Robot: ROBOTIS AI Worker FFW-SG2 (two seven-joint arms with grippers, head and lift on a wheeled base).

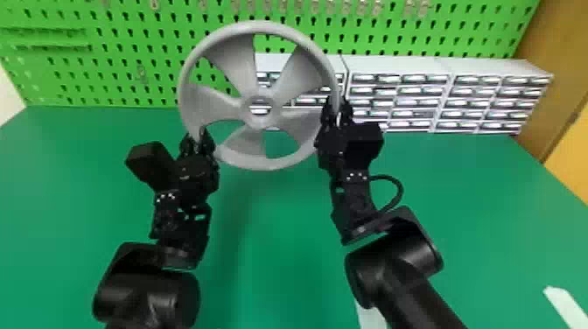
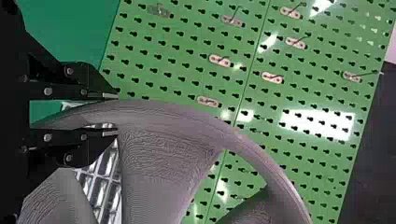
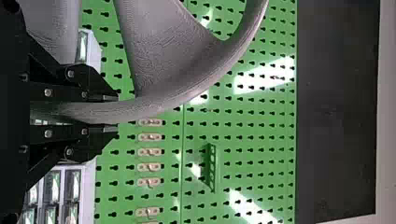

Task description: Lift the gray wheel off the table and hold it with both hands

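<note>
Gray wheel (image 1: pixel 250 87)'s up off the counter (image 1: pixel 271 236), roughly upright — L pincer (image 2: pixel 116 114) & R pincer (image 3: pixel 117 114) both clamped on it, opp. sides. Lift looks done, so prob. hold step; next: steady w/ equal grip, no twisting.

The wheel (image 1: pixel 258 162) is gray, the tabletop (image 1: pixel 271 245) darker green than the hole-dotted green pegboard (image 1: pixel 144 57).

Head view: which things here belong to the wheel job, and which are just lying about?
Part of the job:
- gray wheel, raised, its rim between both grippers' fingers
- left gripper
- right gripper
- green table, below the wheel

Not part of it:
- white drawer units
- green pegboard behind
- small metal hooks on the pegboard
</note>
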